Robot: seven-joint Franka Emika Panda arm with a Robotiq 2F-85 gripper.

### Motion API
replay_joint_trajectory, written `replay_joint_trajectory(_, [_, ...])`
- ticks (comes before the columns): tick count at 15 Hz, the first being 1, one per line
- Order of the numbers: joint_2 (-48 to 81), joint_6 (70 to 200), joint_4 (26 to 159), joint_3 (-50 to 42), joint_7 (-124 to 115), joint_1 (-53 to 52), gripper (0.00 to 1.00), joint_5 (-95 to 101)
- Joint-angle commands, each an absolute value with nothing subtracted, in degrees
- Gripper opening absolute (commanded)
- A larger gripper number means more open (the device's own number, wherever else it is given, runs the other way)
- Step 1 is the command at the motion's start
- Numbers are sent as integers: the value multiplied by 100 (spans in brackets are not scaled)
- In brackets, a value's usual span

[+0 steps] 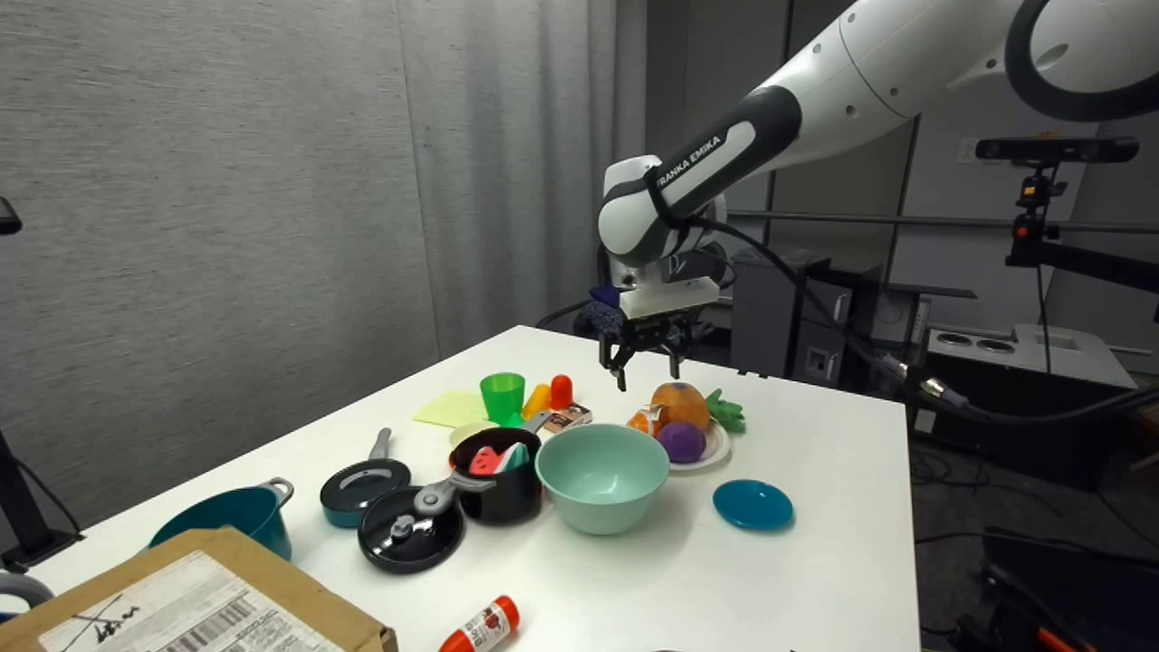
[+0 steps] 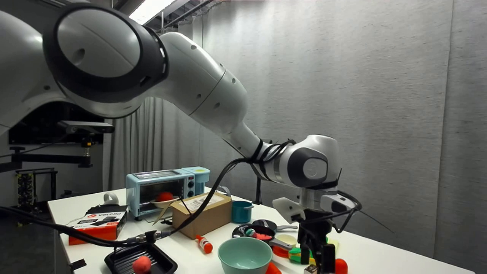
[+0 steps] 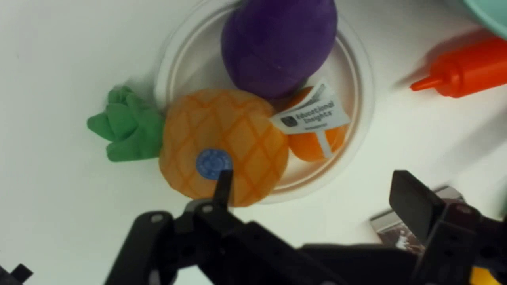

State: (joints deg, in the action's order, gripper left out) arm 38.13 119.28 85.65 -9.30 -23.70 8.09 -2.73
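Lying below the pincer (image 1: 648, 377) is a toy pineapple (image 3: 231, 134).

Your exterior views share the mint bowl (image 1: 602, 484), angled down from roughly opposite sides. Your wrist view faces down beside it, closer, catching only part.

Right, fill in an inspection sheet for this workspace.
Surface: white tabletop, well occupied.
Work items: toy pineapple, purple toy and tagged orange toy on a white plate; the pineapple's green leaves reach past the plate's rim.
Clutter: mint bowl, teal pot, cardboard box, blue toaster oven, among others.
Gripper: jaws open, holding nothing, above the tabletop near the toy pineapple.
Cables: black, strapped to the arm; they cross in front of the cardboard box in an exterior view, contact unclear.
Surroundings: gray curtain, mounted camera, dark cabinet.
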Motion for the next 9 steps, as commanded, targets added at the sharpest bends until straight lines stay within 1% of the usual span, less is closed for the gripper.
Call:
replay_joint_trajectory(1, [3282,12077,8778,-591,-1600,775,100,-514])
replay_joint_trajectory(9, [2443,11691,9128,56,-4,418,100,-389])
